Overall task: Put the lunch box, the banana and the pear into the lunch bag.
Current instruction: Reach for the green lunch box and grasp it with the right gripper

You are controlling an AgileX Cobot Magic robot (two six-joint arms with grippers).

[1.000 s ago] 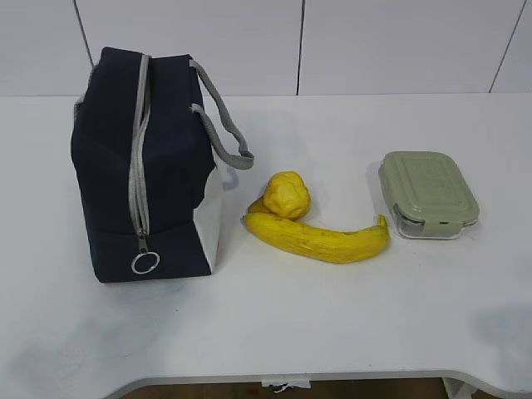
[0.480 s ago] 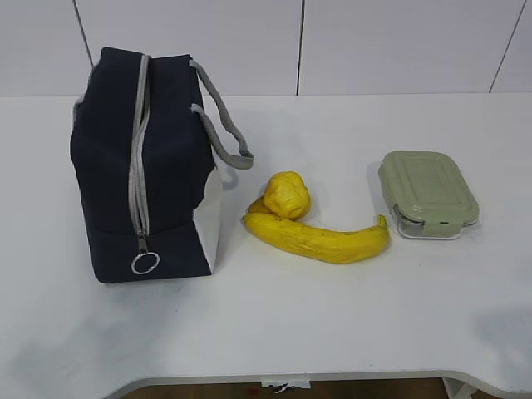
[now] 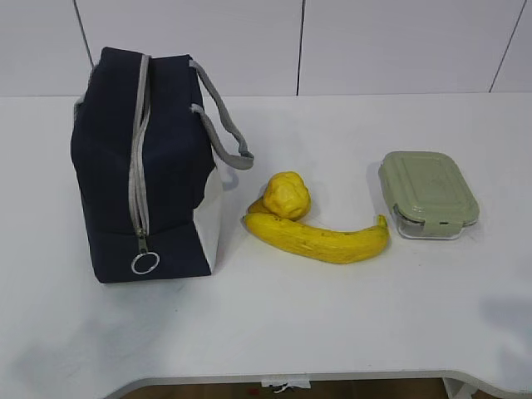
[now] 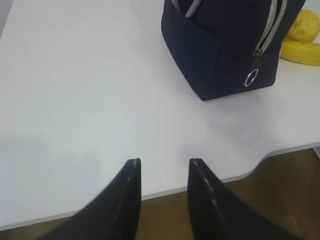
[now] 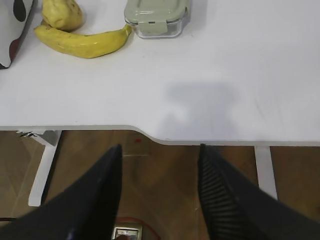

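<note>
The lunch bag [image 3: 141,166] blocks the table's [image 3: 332,332] nine o'clock side, its zipper open along the top and its rope handles [image 3: 220,116] jutting toward three o'clock. The pear [image 3: 287,195] touches the banana [image 3: 320,238] at centre, and their six and twelve o'clock sides lie bare. A narrow gap separates the banana's tip from the lunch box [image 3: 428,193]. The front strip at six o'clock is bare tabletop.

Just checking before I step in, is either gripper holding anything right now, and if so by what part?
Nothing is held. The left gripper and the right gripper are both open and empty, hanging over the table's near edge.
</note>
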